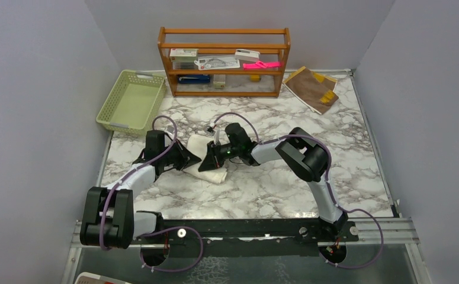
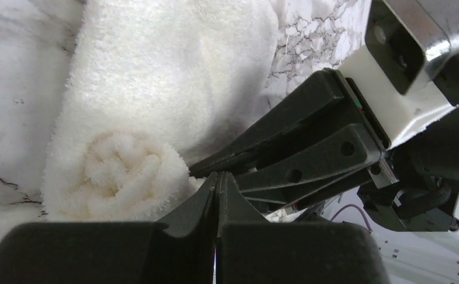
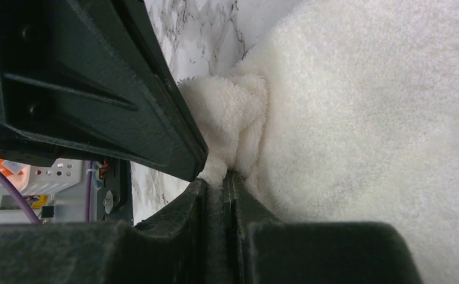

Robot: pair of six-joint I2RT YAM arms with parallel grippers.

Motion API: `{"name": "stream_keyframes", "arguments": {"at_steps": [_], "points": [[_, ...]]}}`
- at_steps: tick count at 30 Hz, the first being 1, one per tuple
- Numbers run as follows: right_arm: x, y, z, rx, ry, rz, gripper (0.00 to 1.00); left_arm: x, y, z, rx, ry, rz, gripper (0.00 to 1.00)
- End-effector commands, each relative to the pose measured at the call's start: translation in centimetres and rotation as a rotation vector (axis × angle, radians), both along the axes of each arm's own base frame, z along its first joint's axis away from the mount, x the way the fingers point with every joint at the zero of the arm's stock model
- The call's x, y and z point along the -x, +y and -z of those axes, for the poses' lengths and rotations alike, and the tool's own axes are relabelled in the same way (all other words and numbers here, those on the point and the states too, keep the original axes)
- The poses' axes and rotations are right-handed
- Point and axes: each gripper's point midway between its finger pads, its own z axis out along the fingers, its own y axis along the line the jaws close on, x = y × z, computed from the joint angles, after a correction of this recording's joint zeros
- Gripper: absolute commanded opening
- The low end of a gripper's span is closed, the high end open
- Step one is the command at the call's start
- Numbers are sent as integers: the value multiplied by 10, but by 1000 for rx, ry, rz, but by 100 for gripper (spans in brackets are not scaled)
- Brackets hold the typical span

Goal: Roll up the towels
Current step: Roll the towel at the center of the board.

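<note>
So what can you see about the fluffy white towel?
The white towel is cream, thick and fluffy, like terry cloth. It lies on the marble table between the two arms. One end shows a curled spiral, so it is at least partly rolled. The right gripper pinches a fold of it between shut fingers. The left gripper is shut too, its tips right beside the spiral.

Cream-white towel (image 1: 215,173), brown-and-mustard towel (image 1: 310,87), grey-veined white marble table (image 1: 262,189), green basket (image 1: 129,102).

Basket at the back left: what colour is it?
Light green; the basket shows best in the top external view.
</note>
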Motion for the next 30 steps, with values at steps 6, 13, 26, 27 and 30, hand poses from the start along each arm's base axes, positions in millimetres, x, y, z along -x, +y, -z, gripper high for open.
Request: {"name": "stream_keyframes", "arguments": {"at_steps": [6, 13, 26, 27, 30], "points": [[-1, -31, 57, 239, 20, 51, 14, -2, 30, 52, -184, 48, -111, 0], [-22, -30, 3, 221, -235, 19, 40, 19, 59, 86, -347, 103, -171, 0], [43, -51, -47, 133, -1195, -269, 44, 25, 68, 94, -397, 124, -184, 0], [48, -49, -41, 135, -1210, -291, 44, 25, 68, 95, -397, 125, -181, 0], [53, -40, -27, 149, -1260, -330, 44, 25, 67, 95, -393, 127, -178, 0]]}}
